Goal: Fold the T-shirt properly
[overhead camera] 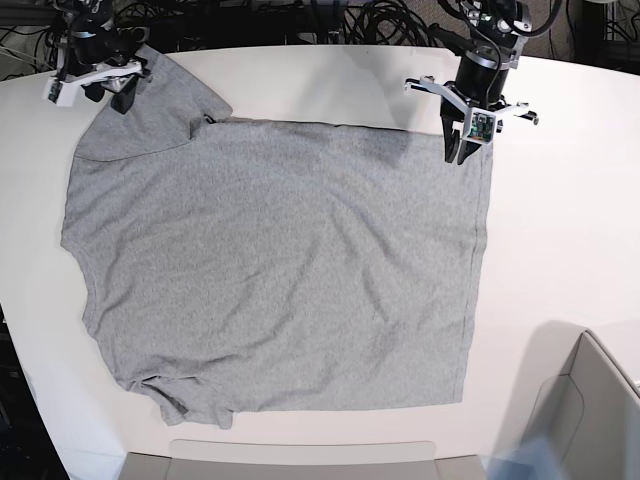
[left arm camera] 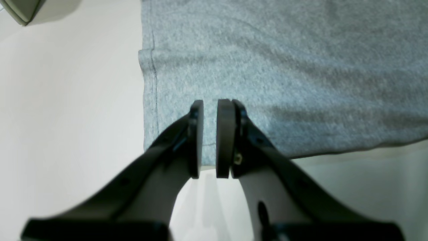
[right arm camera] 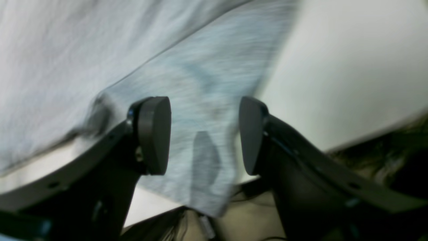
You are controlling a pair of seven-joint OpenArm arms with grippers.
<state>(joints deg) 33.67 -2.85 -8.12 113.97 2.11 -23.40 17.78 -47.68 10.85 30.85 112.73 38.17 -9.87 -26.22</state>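
The heather-grey T-shirt (overhead camera: 280,260) lies spread flat on the white table (overhead camera: 570,220), plain side up, with no lettering visible. My left gripper (overhead camera: 458,155) hovers over its far right hem corner. In the left wrist view the T-shirt (left arm camera: 284,67) fills the upper right. The left gripper (left arm camera: 210,103) shows only a narrow slit between its pads, with nothing in it. My right gripper (overhead camera: 108,100) is over the far left sleeve. In the blurred right wrist view it (right arm camera: 204,103) is partly open and empty above the sleeve (right arm camera: 200,77), whose tip lies past the table edge.
A grey bin (overhead camera: 590,400) stands at the near right corner and a grey tray edge (overhead camera: 300,460) runs along the near side. Cables (overhead camera: 300,20) run behind the table's far edge. A grey box corner (left arm camera: 23,10) shows in the left wrist view.
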